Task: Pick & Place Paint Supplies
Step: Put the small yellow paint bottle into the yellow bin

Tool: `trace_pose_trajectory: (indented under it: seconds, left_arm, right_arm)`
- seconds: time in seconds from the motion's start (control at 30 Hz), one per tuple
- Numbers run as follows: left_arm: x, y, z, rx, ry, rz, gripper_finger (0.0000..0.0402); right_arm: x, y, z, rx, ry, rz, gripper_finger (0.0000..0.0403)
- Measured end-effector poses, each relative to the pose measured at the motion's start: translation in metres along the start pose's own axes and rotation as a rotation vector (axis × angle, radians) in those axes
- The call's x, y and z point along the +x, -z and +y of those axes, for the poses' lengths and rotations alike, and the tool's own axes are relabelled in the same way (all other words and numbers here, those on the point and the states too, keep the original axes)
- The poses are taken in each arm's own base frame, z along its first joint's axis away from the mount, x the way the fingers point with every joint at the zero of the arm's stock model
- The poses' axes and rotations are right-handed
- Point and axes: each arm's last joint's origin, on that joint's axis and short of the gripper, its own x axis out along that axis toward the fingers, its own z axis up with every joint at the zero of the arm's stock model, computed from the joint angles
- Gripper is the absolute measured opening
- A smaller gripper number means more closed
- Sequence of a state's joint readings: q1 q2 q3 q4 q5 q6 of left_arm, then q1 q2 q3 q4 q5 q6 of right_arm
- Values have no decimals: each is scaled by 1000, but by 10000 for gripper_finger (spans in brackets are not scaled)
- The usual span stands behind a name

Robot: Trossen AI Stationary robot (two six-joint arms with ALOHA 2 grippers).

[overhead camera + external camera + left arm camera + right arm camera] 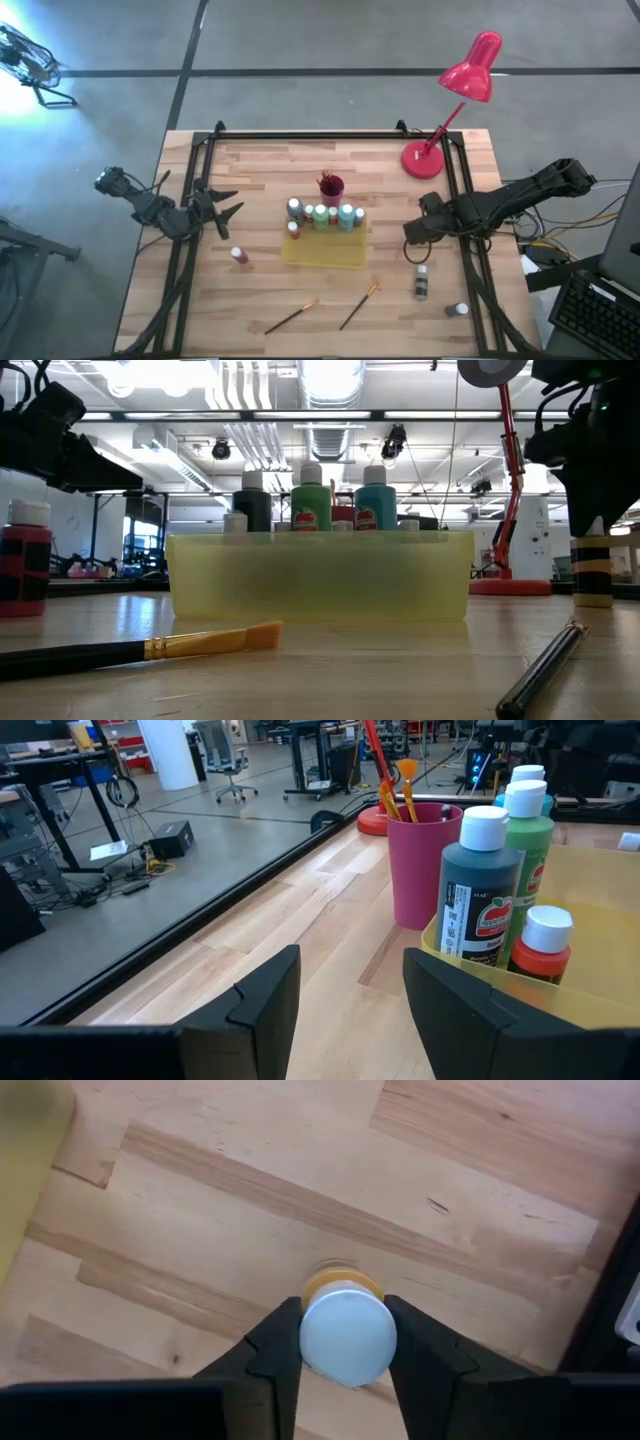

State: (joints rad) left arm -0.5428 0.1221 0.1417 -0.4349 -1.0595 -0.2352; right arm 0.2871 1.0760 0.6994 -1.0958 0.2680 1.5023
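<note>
Black fingers of your right gripper (347, 1342) sit against both sides of a white cap, so you are closed on the yellow bottle (346, 1330). From the right wrist view the bottle lies straight below the gripper. It stands upright with its long axis vertical, in line with your approach, so the coming move looks like a straight lift. In the low view its base still appears to rest on the wooden table (260, 170), at the right edge of that picture.

The yellow tray (325, 255) lies to the left of this bottle, apart from it, with a row of bottles along its far side and bare floor nearer you. Your right arm is clearly the nearer one. The left gripper (230, 204) waits with its fingers spread at the left, beyond the tray's left end and well away from the magenta cup (425, 860).

Further out, a dark bottle (421, 282) lies on its side near you on the right, with another small bottle beside it. A red bottle (239, 256) stands to the left of the tray, and two brushes (291, 317) lie near the front edge.

From above, the gripper hides the yellow bottle entirely. The low view cuts off the arm above the cap, so you cannot confirm how deep the fingers reach. The label is not readable.
</note>
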Motion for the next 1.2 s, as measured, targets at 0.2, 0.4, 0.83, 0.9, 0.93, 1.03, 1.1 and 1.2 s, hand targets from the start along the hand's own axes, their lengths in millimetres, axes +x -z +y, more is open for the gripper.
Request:
trace_pose_trajectory:
  seconds: [0.2, 0.4, 0.83, 0.9, 0.93, 1.03, 1.1, 1.2]
  left_arm:
    - [0, 0, 0, 0, 0, 0, 184]
    - [0, 0, 0, 0, 0, 0, 184]
    - [0, 0, 0, 1, 0, 0, 184]
    - [0, 0, 0, 0, 0, 0, 184]
    - [0, 0, 0, 0, 0, 0, 184]
    - [0, 0, 0, 1, 0, 0, 184]
    - [0, 0, 0, 0, 0, 0, 184]
    - [0, 0, 0, 0, 0, 0, 184]
  right_arm:
    - [-4, -1, 3, -34, -15, 9, 112]
    - [-30, -10, 17, -73, -113, -31, 112]
    - [-95, -35, 79, -234, -293, -194, 112]
    - [-97, -36, 97, -287, -289, -193, 112]
    - [-97, -37, 106, -315, -285, -189, 112]
    - [-97, -38, 131, -381, -274, -192, 112]
    - [-95, -39, 146, -416, -264, -190, 112]
    - [-89, -38, 162, -463, -246, -178, 112]
